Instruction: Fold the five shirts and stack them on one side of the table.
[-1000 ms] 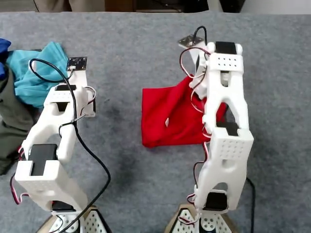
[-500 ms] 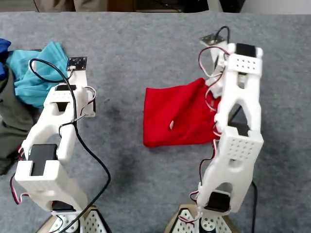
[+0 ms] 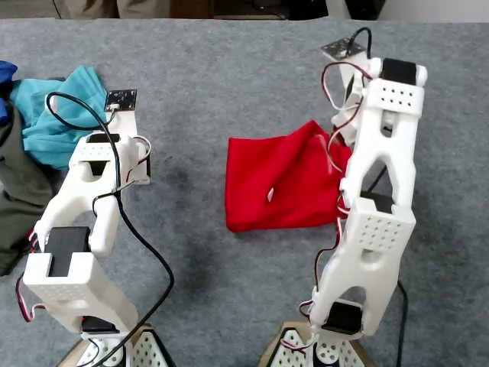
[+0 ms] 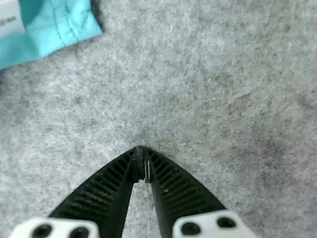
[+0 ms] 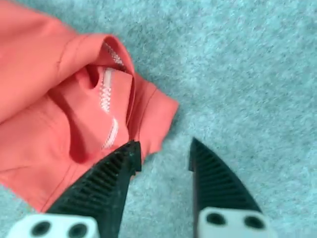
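A folded red shirt (image 3: 279,183) lies mid-table, its right part under the right arm. My right gripper (image 5: 163,151) stands open over the shirt's corner (image 5: 148,111), one finger above the cloth edge, the other above bare felt, nothing held. In the high view that gripper's head (image 3: 355,115) sits at the shirt's upper right corner. My left gripper (image 4: 143,158) is shut on nothing, tips resting low over grey felt. A teal shirt (image 3: 57,115) lies crumpled at the table's left, its corner (image 4: 44,25) just beyond the left gripper.
A dark olive garment (image 3: 19,191) and a bit of blue cloth (image 3: 4,76) lie heaped at the left edge with the teal shirt. Grey felt (image 3: 206,92) covers the table. A black cable (image 3: 141,237) loops off the left arm.
The right arm swung to the right and farther back, dragging the red shirt's upper right corner outward, and now stands open over it. The left arm stayed still.
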Motion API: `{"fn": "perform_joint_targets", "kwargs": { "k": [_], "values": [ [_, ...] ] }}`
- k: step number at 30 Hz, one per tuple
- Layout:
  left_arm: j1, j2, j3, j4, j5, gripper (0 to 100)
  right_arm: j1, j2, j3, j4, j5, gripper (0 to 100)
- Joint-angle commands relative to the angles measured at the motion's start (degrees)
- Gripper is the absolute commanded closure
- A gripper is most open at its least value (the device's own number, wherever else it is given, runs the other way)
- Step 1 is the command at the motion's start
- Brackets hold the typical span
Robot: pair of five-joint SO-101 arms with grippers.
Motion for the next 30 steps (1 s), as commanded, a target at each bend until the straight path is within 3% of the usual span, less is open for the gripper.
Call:
{"fn": "perform_joint_targets", "kwargs": {
  "k": [1,7,10,30],
  "values": [
    [0.53,-0.48,-1.14,-0.53,-0.26,98,-1.1,-0.4,-5.76,1.93,0.18,80.4],
    [0.53,-0.48,-1.14,-0.62,-0.26,98,-13.93,-3.56,3.38,1.85,0.88,94.3],
    [0.53,-0.48,-1.14,-0.62,-0.26,98,-17.71,-4.09,7.69,1.67,0.53,90.6],
    [0.53,-0.48,-1.14,-0.7,-0.26,98,-17.19,-10.95,24.31,1.58,1.05,86.4]
  ]
}}
